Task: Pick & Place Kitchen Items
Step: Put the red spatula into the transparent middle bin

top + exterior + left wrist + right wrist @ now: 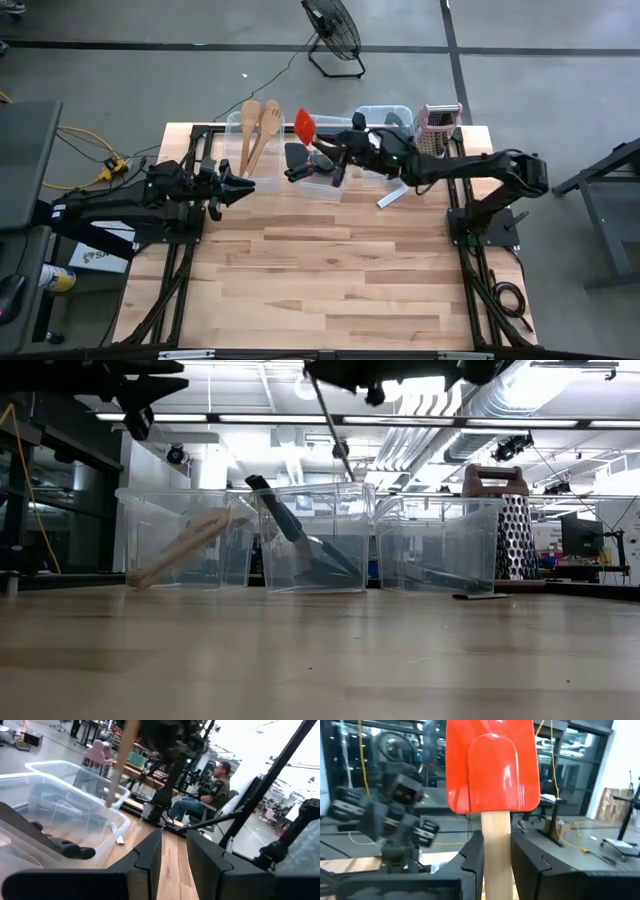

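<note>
Overhead, the right tool (335, 160) hangs above the middle clear bin (322, 186) at the far side of the desk (330, 280), its fingers (470, 857) clenched on the wooden handle of the red-headed spatula (493, 767). From the right wrist camera the red blade fills the frame, with the pale handle pinched between the two dark fingers. In the overhead picture the red head (304, 125) points toward the desk's far edge, raised over the bin rather than lying in it.

The left tool (238, 188) hovers just beside the left bin (236, 125), near the desk's left edge; its fingers (147, 860) are mostly closed with only bare wood showing between them, so it is empty.

Two pale wooden spoons (258, 130) lean in the left bin, heads toward the far side. A black turner (300, 540) rests slanted in the middle bin. The right bin (385, 115) holds dark utensils that are hard to make out. A metal box grater (438, 128) stands upright just right of it. A knife (390, 196) lies on the desk near the right arm.

A seated person (205, 795) shows beyond the desk in the left wrist picture.
</note>
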Available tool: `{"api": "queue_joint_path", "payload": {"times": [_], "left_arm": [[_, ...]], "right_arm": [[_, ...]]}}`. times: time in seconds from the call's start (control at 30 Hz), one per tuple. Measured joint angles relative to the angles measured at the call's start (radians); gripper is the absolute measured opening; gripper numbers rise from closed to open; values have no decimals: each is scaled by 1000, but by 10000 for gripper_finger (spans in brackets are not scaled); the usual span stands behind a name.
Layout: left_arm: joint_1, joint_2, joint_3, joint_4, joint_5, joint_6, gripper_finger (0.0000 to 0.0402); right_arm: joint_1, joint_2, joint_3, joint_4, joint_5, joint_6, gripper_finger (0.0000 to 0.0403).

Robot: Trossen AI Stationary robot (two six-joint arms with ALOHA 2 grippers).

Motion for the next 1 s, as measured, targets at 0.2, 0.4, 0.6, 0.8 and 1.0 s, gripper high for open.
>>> {"api": "queue_joint_path", "payload": {"times": [0.2,0.4,0.6,0.8,1.0], "left_arm": [[-3,-38,0,-66,6,-11,90],[-3,-45,0,-114,5,-41,90],[-3,-45,0,-130,5,-48,90],[-3,-45,0,-130,5,-48,90],[-3,-45,0,-130,4,-48,90]], "right_arm": [[-58,91,0,21,41,98,64],[-99,174,0,14,117,249,64],[-135,233,0,-14,123,365,64],[-154,267,0,-48,118,380,64],[-172,267,0,-102,114,402,64]]}}
